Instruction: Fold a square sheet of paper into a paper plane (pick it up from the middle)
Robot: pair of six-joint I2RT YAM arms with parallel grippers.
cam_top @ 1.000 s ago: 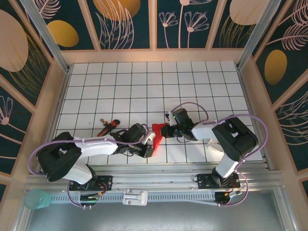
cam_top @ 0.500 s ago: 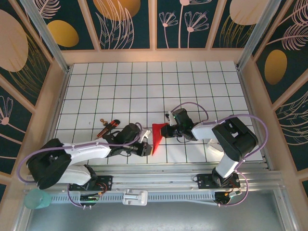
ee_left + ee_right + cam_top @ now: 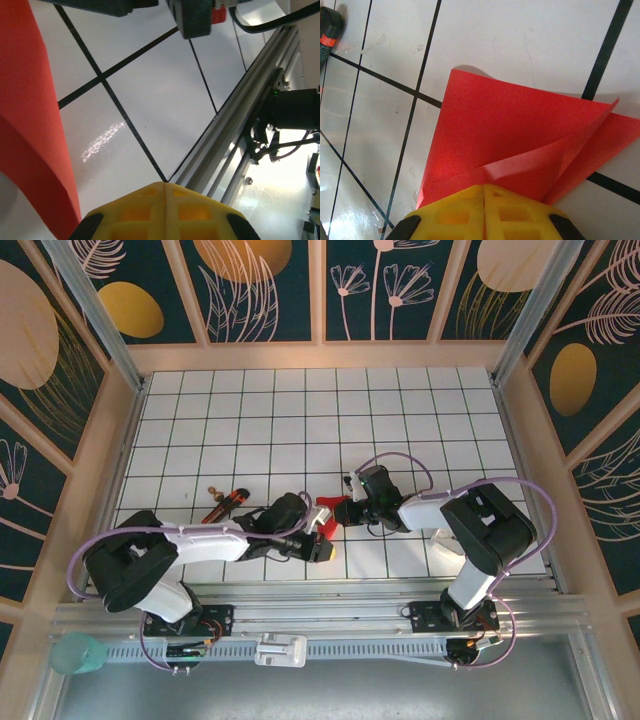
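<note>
The folded thin red paper sheet lies on the white gridded desk, near its front edge. The right claw pinches its edge; the left claw, pressed together, sits beside it.

table: a white top ruled with black grid lines is filling the floor of the enclosure, with a pale wooden rim running along its left, far and right edges.
near edge: a metal rail is running along it, just past the last row of tiles.
sheet of paper: a folded red shape is resting on the tiles close to the near edge, about midway between the left and right edges; one layer is bowing up over another.
left half: a red and black pen-like thing is lying aslant on the tiles, with a tiny brown bit sitting just beside it, too small to tell.
</note>
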